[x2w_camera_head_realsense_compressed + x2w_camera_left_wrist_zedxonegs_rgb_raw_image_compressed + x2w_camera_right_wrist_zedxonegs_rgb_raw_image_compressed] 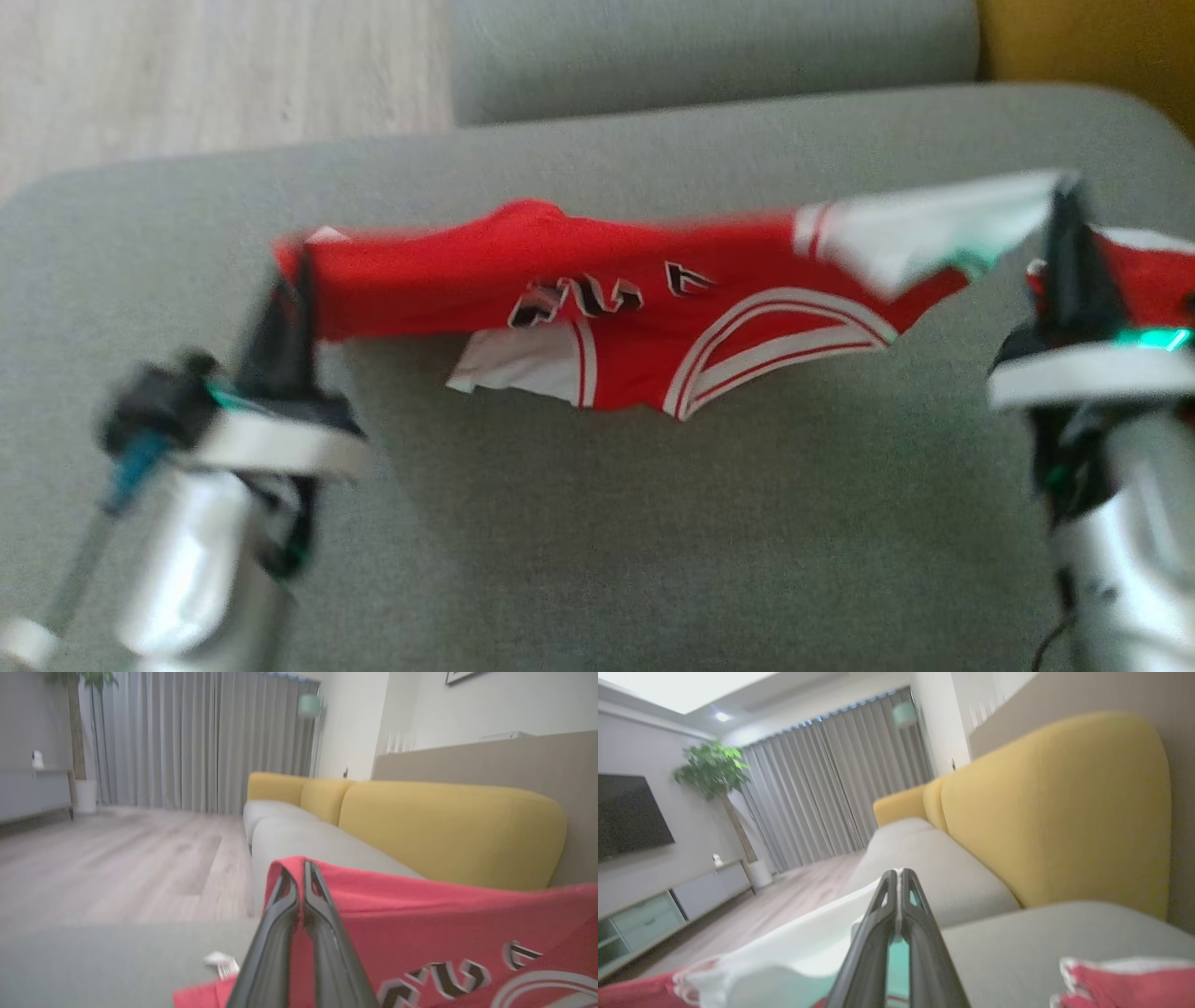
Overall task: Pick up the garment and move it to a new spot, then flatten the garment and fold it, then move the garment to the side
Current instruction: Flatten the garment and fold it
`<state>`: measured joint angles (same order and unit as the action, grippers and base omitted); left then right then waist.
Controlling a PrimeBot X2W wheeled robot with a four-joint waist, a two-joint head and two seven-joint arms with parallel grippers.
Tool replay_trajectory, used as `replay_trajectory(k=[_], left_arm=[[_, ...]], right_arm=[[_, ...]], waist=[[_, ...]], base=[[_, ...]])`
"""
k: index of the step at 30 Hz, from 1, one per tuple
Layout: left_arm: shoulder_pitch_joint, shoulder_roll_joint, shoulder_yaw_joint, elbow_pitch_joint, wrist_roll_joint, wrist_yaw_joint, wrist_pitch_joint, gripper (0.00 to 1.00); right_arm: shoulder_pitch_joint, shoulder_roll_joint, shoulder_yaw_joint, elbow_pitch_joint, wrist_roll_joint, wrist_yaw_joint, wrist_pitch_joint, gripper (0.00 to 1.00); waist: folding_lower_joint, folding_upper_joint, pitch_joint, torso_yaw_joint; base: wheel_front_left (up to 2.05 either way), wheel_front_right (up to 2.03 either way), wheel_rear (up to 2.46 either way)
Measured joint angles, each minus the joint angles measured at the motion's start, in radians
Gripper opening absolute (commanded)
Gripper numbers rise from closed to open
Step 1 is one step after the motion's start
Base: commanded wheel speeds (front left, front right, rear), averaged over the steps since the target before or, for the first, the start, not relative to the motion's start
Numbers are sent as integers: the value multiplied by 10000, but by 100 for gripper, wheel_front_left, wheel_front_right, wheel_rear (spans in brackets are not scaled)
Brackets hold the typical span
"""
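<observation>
Two-armed hold over the grey sofa seat: stretches the red garment crosswise, long axis running left to right, with the left gripper pinching its red edge and the right gripper pinching a white sleeve end. Sags mid-span, low over the cushion, equally near either arm.

The garment bears lettering too creased and blurred to read, its right end in view at the right gripper.
</observation>
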<state>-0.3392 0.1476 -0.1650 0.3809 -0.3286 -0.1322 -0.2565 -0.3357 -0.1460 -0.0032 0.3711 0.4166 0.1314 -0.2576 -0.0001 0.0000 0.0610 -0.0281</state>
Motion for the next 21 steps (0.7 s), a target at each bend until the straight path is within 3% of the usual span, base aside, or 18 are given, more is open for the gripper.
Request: replay_trajectory(k=[5,11,15,21], left_arm=[[-1536,1383,-293,-1133,90,0,161,0],[-3402,2476,-740,-2226,-125,-2,1361,0],[-4271,2773,-1020,-2219,-136,0,2044,0],[-4927,2621,-1248,-1655,-205,27,2389,0]], right_arm=[[-1293,-966,307,-1151,926,0,907,0],[-3173,-1772,-38,-2631,1432,0,2351,0],[-4223,-2115,-40,-2761,1166,0,3116,0],[-5359,-2360,393,-2056,407,0,3356,0]], waist=[[-1,0,-698,229],[-1,0,-966,561],[0,0,-721,625],[3,0,19,624]], base=[[0,0,0],[0,0,0],[0,0,0],[0,0,0]])
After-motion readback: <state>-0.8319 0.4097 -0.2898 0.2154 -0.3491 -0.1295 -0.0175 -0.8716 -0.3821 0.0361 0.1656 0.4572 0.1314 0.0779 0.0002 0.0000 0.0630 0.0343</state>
